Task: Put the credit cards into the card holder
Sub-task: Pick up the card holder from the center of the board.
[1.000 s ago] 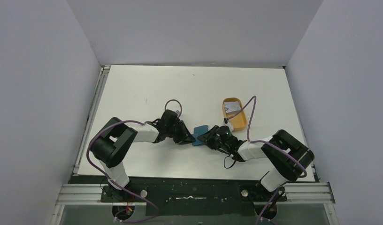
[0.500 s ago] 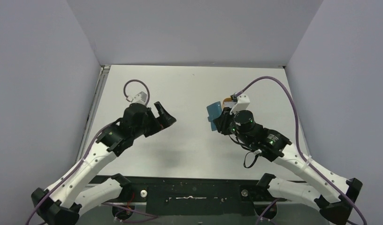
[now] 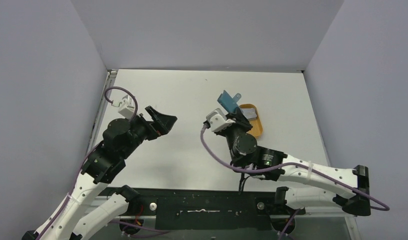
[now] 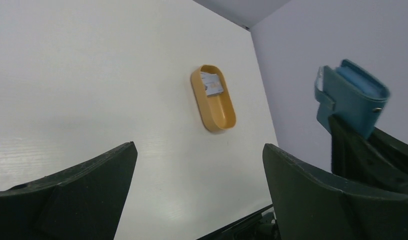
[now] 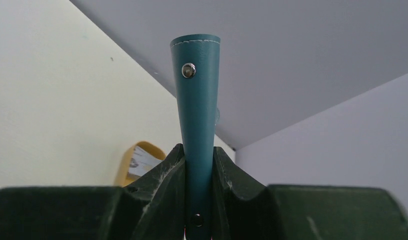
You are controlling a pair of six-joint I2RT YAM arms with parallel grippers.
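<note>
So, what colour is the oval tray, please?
Orange-yellow; the tray shows best in the left wrist view.

You cannot count the credit cards [image 4: 211, 84] in the orange tray [image 4: 219, 112]; they are too small. From the right wrist, the right gripper [image 5: 198, 149] hides the lower part of the card holder [image 5: 197, 100] between its fingers [image 5: 159, 182], and most of the tray behind them. In the left wrist view, the fingers [image 4: 77, 195] of the left gripper [image 4: 199, 146] run off the bottom edge.

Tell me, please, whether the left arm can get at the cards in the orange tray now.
Probably yes: the open left gripper has bare table toward the orange tray, though the right gripper, holding the card holder, hovers close beside it.
</note>
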